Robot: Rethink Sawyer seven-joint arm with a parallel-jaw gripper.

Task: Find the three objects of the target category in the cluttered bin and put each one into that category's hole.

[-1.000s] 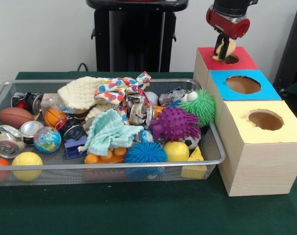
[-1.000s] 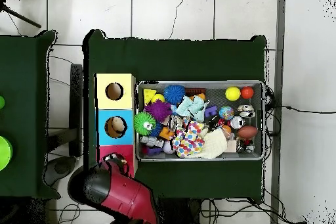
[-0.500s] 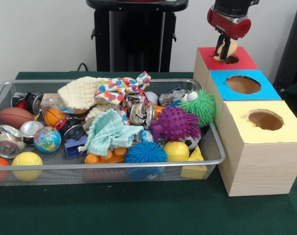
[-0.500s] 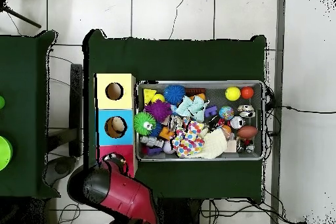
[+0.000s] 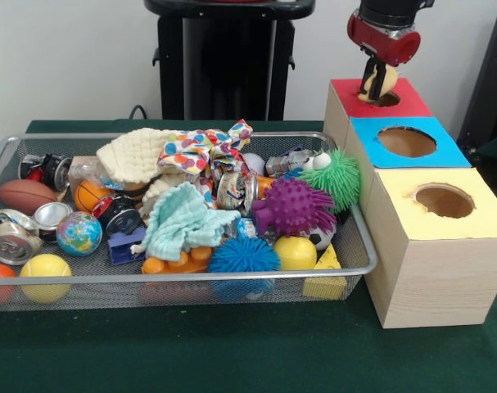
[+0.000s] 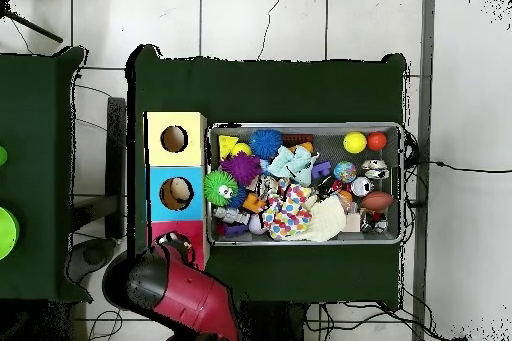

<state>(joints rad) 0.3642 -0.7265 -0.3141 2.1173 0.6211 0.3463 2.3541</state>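
The silver wire-mesh tray (image 5: 191, 278) lies on the green table, full of mixed toys, cans and cloths; it also shows in the overhead view (image 6: 305, 125). The red-surround hole (image 5: 389, 100) tops the far end of the pale wood box. My gripper (image 5: 374, 83) hangs just above that hole, shut on a pale cream rounded object (image 5: 385, 79) whose lower end sits at the hole's rim. In the overhead view the red arm covers most of the red surround (image 6: 192, 232) and hides the fingers.
The blue-surround hole (image 5: 406, 142) and yellow-surround hole (image 5: 444, 201) lie nearer on the same box. In the tray are a purple spiky ball (image 5: 295, 205), a green spiky ball (image 5: 340, 176), a blue spiky ball (image 5: 243, 255) and a mint cloth (image 5: 182, 219). The black pedestal (image 5: 228, 61) stands behind.
My gripper has stayed in place over the red hole, still holding the cream object. Nothing in the tray has moved.
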